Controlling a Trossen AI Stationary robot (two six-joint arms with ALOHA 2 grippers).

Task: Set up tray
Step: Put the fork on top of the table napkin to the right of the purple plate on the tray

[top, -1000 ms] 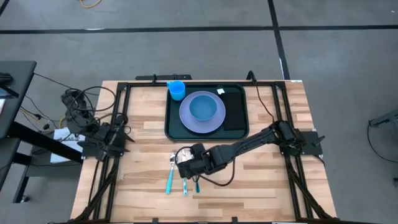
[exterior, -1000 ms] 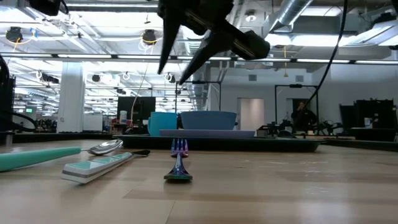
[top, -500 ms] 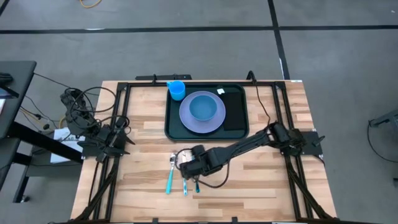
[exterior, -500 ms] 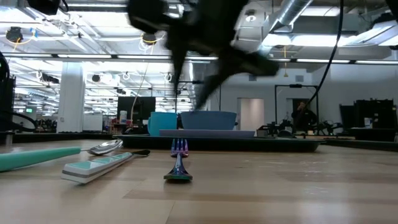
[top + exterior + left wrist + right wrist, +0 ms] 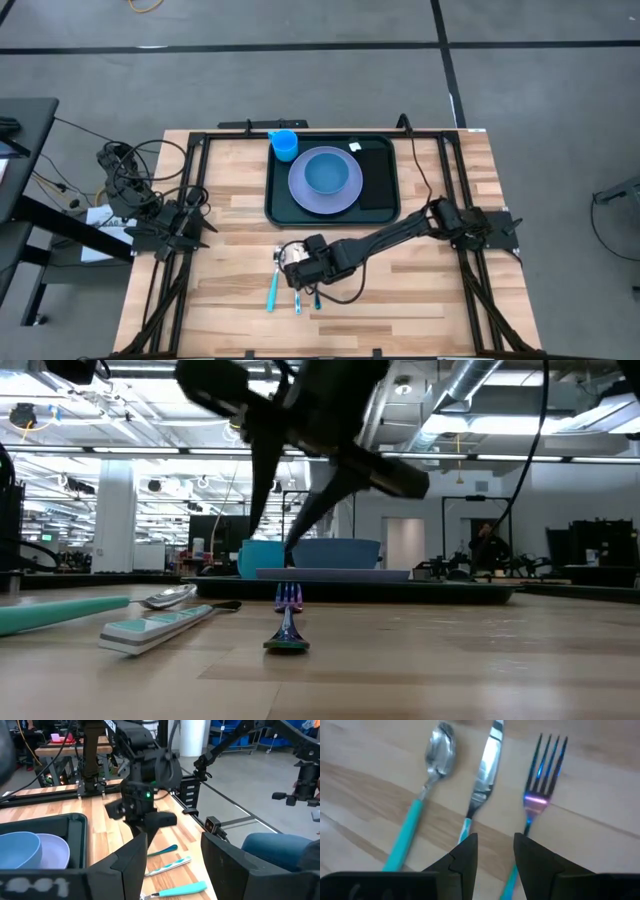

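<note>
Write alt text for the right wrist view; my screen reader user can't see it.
The right gripper, fingers open, hovers over a spoon, knife and fork lying side by side on the wooden table.

A tray (image 5: 275,205) is set at the middle of the table's far edge. On it, a plate (image 5: 300,195) carries a bowl (image 5: 326,173); a cup (image 5: 284,145) is placed at the tray's far-left corner, a napkin (image 5: 377,175) along its right side. Nearer the front edge, a spoon (image 5: 274,283), knife (image 5: 297,298) and fork (image 5: 317,296) are laid side by side, left to right.
</note>
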